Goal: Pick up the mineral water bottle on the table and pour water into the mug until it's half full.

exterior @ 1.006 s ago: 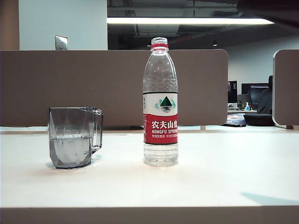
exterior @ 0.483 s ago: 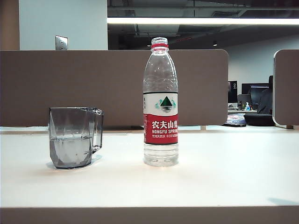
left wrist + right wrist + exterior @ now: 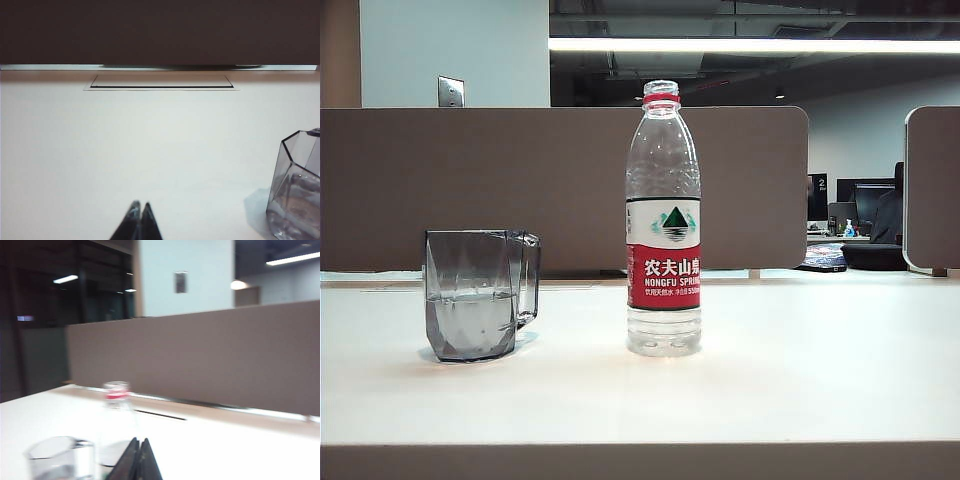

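The white table [image 3: 800, 370] carries both task things, and neither arm shows in the exterior view. On it the mineral water bottle [image 3: 663, 220] stands upright, uncapped, long axis vertical, well apart from the grey faceted mug [image 3: 480, 295], which already holds water [image 3: 470, 320] to roughly the middle of its height. From the right gripper [image 3: 138, 457], whose fingers are pressed together and empty, the bottle's red-ringed neck [image 3: 116, 394] lies ahead and a little to one side, with the mug's rim [image 3: 60, 452] nearer the camera on that same side; this view is blurred. From the left gripper [image 3: 138, 220], likewise clenched on nothing and low over the tabletop, only the mug [image 3: 295, 190] shows, off to the side and ahead; the bottle is out of its view. I judge the pour done, so little seems left for either arm.
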